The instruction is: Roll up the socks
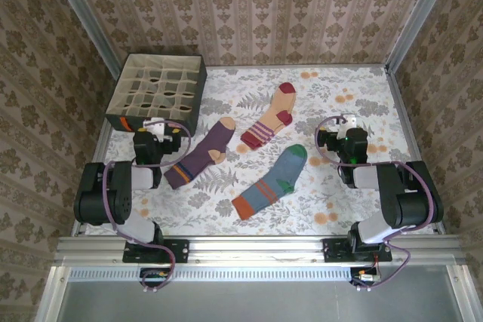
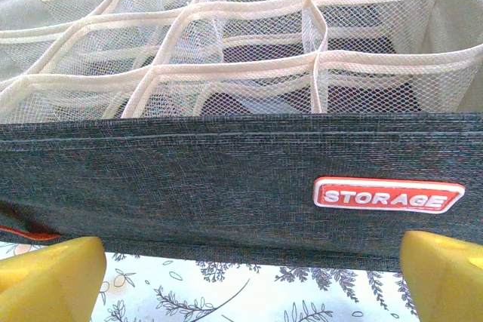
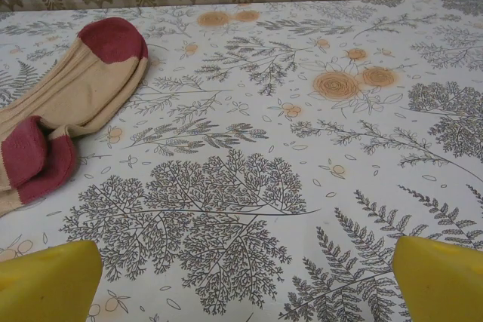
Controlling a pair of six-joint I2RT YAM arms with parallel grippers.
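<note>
Grid box (image 2: pixel 226 171) stood at ten o'clock corner, mesh cells. Left pincer (image 2: pixel 249 273) released, facing its wall. Purple sock (image 1: pixel 202 152), peach sock (image 1: pixel 270 116), blue-grey sock (image 1: pixel 270 181) lay flat mid-surface (image 3: pixel 302 186). Right pincer (image 3: pixel 245 277) released, three o'clock, open room around.

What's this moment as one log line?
purple sock, peach sock, blue-grey sock: flat, unrolled | left gripper: open, facing storage box | right gripper: open, empty | rolling: not begun
</note>
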